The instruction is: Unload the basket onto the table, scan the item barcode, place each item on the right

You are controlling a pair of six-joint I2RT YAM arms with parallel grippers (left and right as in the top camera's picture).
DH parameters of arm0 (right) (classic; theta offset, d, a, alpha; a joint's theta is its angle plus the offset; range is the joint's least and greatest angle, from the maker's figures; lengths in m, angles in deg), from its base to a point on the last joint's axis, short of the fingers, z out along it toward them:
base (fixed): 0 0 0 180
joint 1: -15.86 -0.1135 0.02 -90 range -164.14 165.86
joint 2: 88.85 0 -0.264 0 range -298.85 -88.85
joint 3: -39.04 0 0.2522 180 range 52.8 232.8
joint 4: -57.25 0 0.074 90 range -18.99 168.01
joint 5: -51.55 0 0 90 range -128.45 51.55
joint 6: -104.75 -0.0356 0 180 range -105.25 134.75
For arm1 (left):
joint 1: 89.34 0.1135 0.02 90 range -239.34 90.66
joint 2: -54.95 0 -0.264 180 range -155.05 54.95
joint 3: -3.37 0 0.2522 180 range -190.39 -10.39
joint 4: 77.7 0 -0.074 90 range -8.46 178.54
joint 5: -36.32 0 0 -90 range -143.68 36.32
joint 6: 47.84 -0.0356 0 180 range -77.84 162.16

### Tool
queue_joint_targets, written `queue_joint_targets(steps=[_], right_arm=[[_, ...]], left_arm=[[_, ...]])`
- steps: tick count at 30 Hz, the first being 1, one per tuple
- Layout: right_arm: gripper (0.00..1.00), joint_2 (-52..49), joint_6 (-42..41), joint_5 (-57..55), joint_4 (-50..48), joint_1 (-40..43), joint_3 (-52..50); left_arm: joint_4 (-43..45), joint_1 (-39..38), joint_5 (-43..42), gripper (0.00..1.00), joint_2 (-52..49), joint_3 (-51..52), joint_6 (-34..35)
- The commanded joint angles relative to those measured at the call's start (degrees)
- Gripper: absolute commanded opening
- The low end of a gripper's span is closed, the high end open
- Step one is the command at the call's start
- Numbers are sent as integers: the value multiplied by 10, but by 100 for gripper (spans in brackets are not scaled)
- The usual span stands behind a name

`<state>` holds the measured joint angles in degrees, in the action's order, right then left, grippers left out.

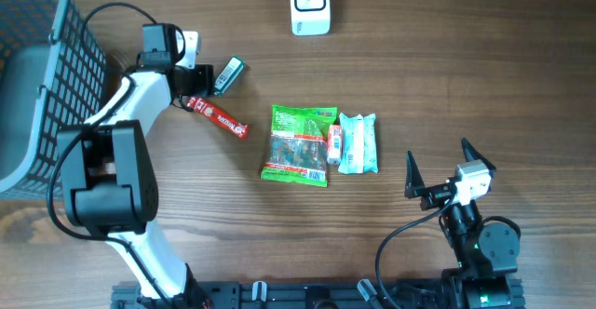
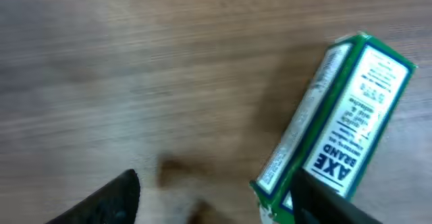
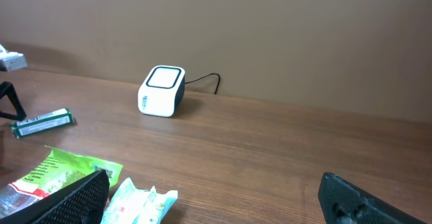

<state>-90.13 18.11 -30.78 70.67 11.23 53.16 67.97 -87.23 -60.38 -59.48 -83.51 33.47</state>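
Nothing looks scanned yet, I think. The left gripper has its fingers apart, just beside the green box. The box lies flat, well to the left of the scanner. It must be grabbed and shown to the scanner. Only the left wrist view shows the words "AXE BRAND" on the box. Right of the scanner and well apart, the right gripper hangs wide open and holds nothing.

Table: wood grain, matt. Scanner: smooth white plastic, slight sheen. Green box: printed card. Green pouch below scanner: glossy crinkled film.
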Motion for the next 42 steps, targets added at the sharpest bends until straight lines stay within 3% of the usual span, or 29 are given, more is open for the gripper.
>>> queue_joint_targets(steps=[1,3,6,8,11,15,19,22,26,28,31,38,42], right_arm=[[100,3,8,-1,-2,-1,-1],[100,3,8,-1,-2,-1,-1],[100,3,8,-1,-2,-1,-1],[100,3,8,-1,-2,-1,-1],[100,3,8,-1,-2,-1,-1],[100,3,8,-1,-2,-1,-1],[100,3,8,-1,-2,-1,-1],[100,3,8,-1,-2,-1,-1],[100,3,8,-1,-2,-1,-1],[100,3,8,-1,-2,-1,-1],[100,3,8,-1,-2,-1,-1],[100,3,8,-1,-2,-1,-1],[100,3,8,-1,-2,-1,-1]], left_arm=[[-42,-10,-14,57,-4,-3,6],[-58,-10,13,57,15,-4,38],[-61,-17,-13,59,77,-5,52],[-66,-31,-60,79,105,-5,50],[-72,-54,-84,87,101,-5,-17],[-70,-71,-89,85,91,-13,-90],[-18,-67,-85,79,34,-12,-91],[-6,-67,-82,84,-1,-12,-89],[-9,-67,-65,63,-30,-11,-86],[-16,-67,-49,40,-29,-11,-57],[-56,-67,-37,28,-29,-11,-38],[-143,-68,-37,28,40,-11,86],[-200,-76,-37,36,94,-11,141]])
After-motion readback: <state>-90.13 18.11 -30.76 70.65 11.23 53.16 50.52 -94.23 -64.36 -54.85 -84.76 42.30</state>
